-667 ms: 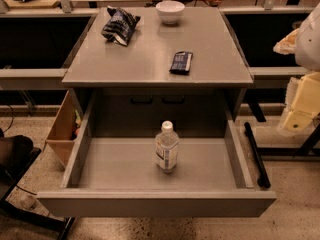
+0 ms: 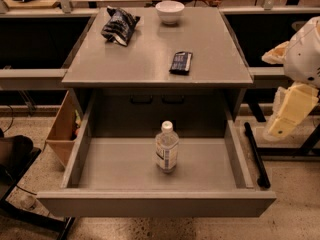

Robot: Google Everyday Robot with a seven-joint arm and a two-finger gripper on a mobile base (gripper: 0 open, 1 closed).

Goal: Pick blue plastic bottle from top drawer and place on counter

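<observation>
The blue plastic bottle [image 2: 166,147], clear with a white cap and a pale label, stands upright in the middle of the open top drawer [image 2: 125,171]. The drawer is pulled fully out below the grey counter [image 2: 150,59]. My gripper [image 2: 282,121] hangs at the right edge of the view, outside the drawer's right wall and apart from the bottle. It is at about the height of the drawer's back and holds nothing that I can see.
On the counter lie a dark chip bag [image 2: 120,25] at the back left, a white bowl [image 2: 170,11] at the back middle and a small dark packet [image 2: 181,62] right of centre. A wooden box [image 2: 62,129] stands left of the cabinet.
My arm at the right has sunk slightly. The bottle, the drawer and the things on the counter have not moved.
</observation>
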